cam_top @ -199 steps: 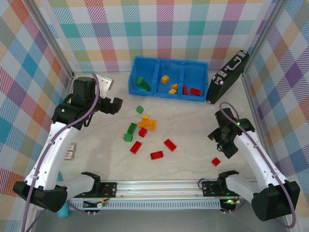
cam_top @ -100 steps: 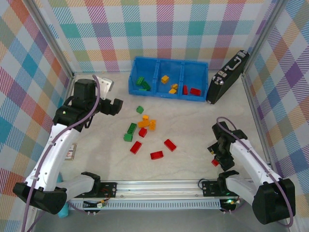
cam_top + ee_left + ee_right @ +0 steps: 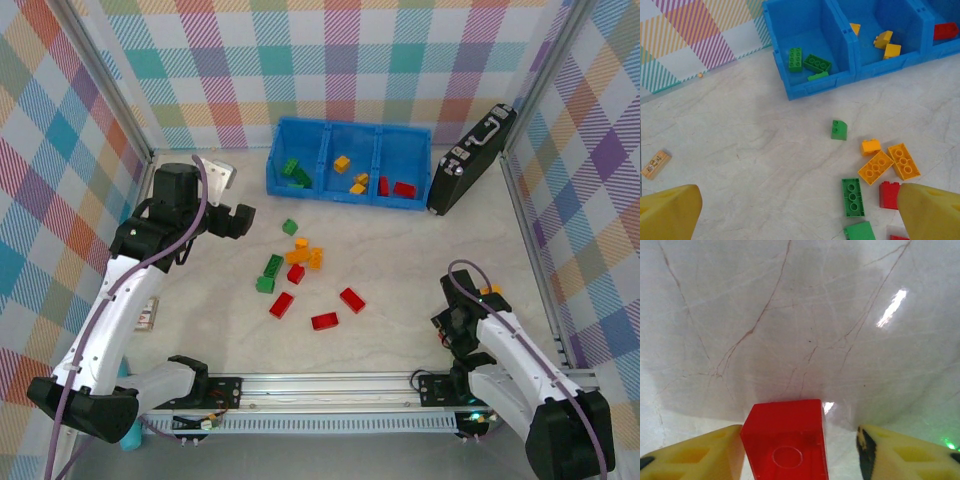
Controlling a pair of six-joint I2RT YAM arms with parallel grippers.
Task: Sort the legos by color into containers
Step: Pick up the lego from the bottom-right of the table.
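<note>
A small red lego (image 3: 786, 447) lies on the marble table between the yellow fingers of my right gripper (image 3: 799, 456). The left finger (image 3: 705, 454) touches it and a gap remains at the right finger, so the jaws stand open. From above, that gripper (image 3: 455, 335) covers the brick near the front right. My left gripper (image 3: 240, 218) hangs open over the table, left of the loose pile, with nothing between its fingers (image 3: 670, 212). Loose green (image 3: 853, 196), orange (image 3: 875, 167) and red (image 3: 324, 321) legos lie mid-table. The blue tray (image 3: 340, 196) holds green, yellow and red legos in separate containers.
A black case with a handle (image 3: 470, 160) leans against the right wall beside the tray. A small tan tag (image 3: 655, 164) lies on the table at the left. An aluminium rail (image 3: 330, 385) runs along the near edge.
My right arm has swung back toward the near edge and come down over the lone red lego, and its jaws have narrowed round it. The left arm has barely moved.
</note>
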